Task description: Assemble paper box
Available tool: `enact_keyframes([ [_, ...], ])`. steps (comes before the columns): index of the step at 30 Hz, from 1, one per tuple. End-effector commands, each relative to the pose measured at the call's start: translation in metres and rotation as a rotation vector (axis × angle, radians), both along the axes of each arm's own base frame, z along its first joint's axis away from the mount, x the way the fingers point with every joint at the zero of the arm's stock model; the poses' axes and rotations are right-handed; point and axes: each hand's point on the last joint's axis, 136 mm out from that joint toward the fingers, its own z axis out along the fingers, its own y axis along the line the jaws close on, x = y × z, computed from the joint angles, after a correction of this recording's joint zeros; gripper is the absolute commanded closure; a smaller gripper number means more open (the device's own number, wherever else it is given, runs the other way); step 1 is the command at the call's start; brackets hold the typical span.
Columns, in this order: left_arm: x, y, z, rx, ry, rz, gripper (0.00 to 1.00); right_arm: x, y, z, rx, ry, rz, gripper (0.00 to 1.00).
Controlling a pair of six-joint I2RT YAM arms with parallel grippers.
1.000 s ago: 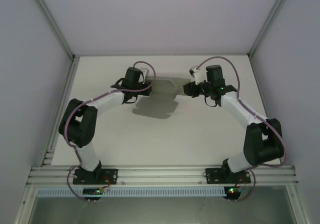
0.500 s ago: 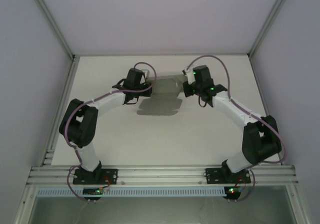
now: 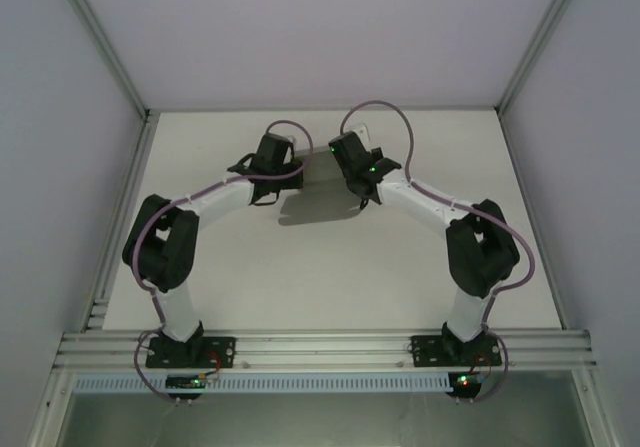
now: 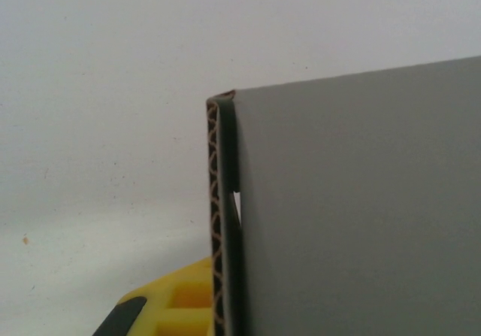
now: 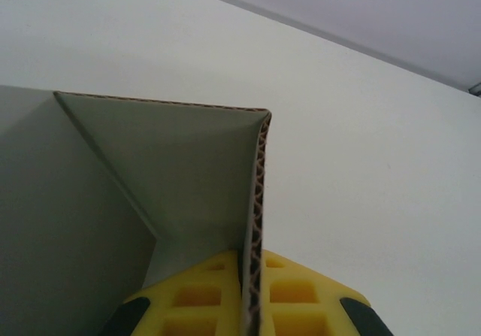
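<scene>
The paper box (image 3: 318, 171) is grey corrugated card, held up off the white table between both grippers near the far middle. My left gripper (image 3: 292, 170) is shut on the box's left side. In the left wrist view one yellow finger (image 4: 169, 307) presses against the doubled card edge (image 4: 220, 223), and the grey panel (image 4: 361, 216) hides the other finger. My right gripper (image 3: 346, 167) is shut on the right side. Both of its yellow fingers (image 5: 199, 300) clamp an upright wall (image 5: 254, 223), with a folded flap (image 5: 173, 171) slanting away to the left.
The box casts a shadow (image 3: 318, 208) on the table (image 3: 300, 277) beneath it. An aluminium rail (image 3: 320, 348) carrying both arm bases runs along the near edge. Enclosure walls and slanted frame posts (image 3: 100, 47) close in the left, right and back.
The right arm has swung left toward the left gripper and closed on the card. The box between the grippers is now more hidden by the right arm. The left gripper edged slightly right.
</scene>
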Motion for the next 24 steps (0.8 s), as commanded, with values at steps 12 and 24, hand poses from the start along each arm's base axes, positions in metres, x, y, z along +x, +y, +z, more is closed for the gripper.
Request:
enact_keyframes([
  [12, 0.003, -0.004, 0.014, -0.058, -0.066, -0.102, 1.00, -0.089, -0.038, 0.087, 0.295, -0.081, 0.321, 0.02],
  [24, 0.000, -0.009, 0.018, -0.075, -0.068, -0.133, 1.00, -0.045, -0.075, 0.035, 0.544, 0.072, 0.344, 0.05],
])
